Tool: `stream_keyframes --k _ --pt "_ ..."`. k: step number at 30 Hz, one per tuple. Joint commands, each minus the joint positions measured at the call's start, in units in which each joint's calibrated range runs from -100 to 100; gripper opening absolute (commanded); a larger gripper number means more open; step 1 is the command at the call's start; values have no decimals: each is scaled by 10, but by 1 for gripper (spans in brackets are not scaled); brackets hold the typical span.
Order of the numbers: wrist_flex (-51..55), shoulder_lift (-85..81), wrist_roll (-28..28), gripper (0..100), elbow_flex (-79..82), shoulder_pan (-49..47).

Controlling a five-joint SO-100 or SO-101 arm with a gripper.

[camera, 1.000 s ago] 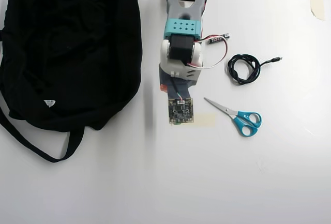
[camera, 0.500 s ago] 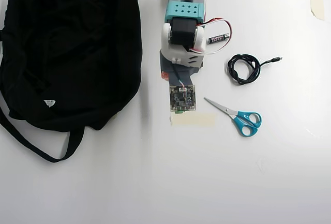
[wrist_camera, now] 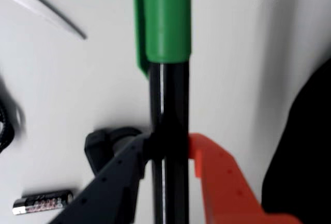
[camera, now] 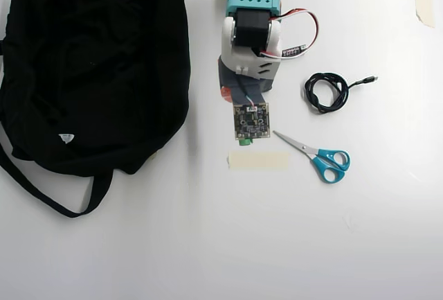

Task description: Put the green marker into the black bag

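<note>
In the wrist view my gripper (wrist_camera: 168, 149) is shut on the green marker (wrist_camera: 168, 94), its black finger on the left of the dark barrel and its orange finger on the right. The bright green cap (wrist_camera: 165, 17) points away from me, over the white table. The black bag (wrist_camera: 305, 151) fills the right edge there. In the overhead view the black bag (camera: 90, 64) lies at the left and the arm (camera: 250, 37) stands to its right. Only a small bit of the green marker (camera: 243, 142) peeks out below the wrist camera board (camera: 251, 121), which hides the fingers.
Teal-handled scissors (camera: 315, 154), a coiled black cable (camera: 327, 92) and a small battery (camera: 294, 50) lie right of the arm. A strip of tape (camera: 257, 161) sits just below the camera board. The bag's strap (camera: 48, 192) loops at the lower left.
The wrist has drawn back toward the top of the overhead view and shifted slightly right, uncovering the tape strip. The bag, scissors and cable have not moved.
</note>
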Motion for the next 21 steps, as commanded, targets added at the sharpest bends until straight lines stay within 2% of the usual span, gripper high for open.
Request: stream_keyframes --k 1,13,21 --pt "8 -59 -1 2 27 -3" --pt "8 -93 3 2 145 0" --pt "6 -116 1 2 157 8"
